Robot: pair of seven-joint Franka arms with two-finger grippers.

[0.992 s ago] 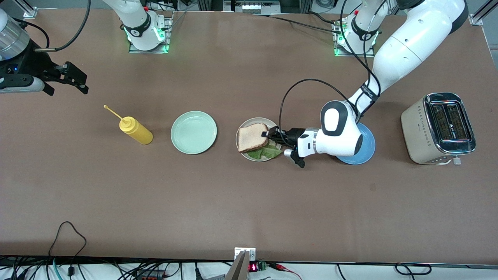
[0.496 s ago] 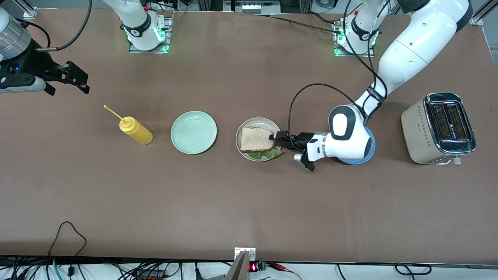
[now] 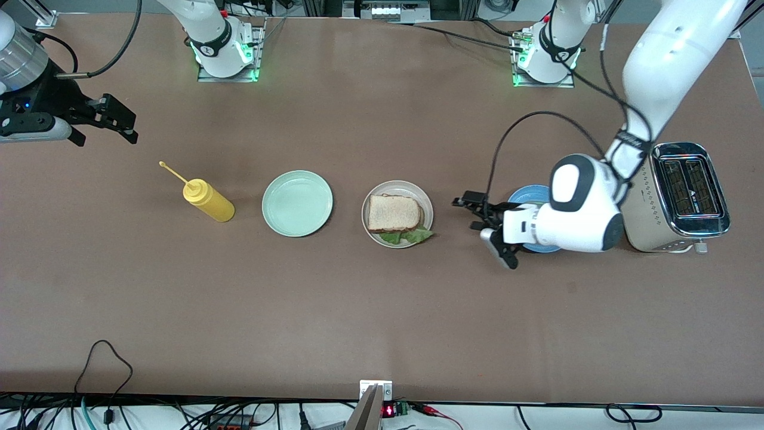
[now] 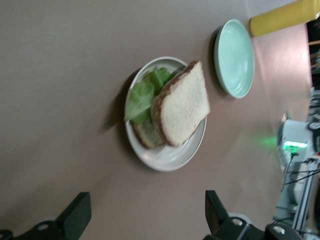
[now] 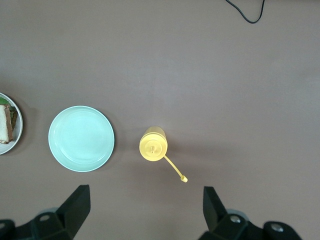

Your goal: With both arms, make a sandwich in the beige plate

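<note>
Right wrist view: right gripper (image 5: 145, 212) up over bare brown table (image 5: 200, 60), fingers (image 5: 75, 207) spread wide, nothing btwn them. Below: yellow squeeze bottle (image 5: 153, 144) w/ thin nozzle, mint-green plate (image 5: 81, 138) beside it, apart. Beige plate (image 5: 17, 131) at frame edge w/ sandwich (image 5: 5, 124), cut off. Black cable (image 5: 245, 12) on table.

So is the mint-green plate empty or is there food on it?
Empty. The mint-green plate shows only its bare surface in the front and both wrist views; the food is on the beige plate beside it.
</note>
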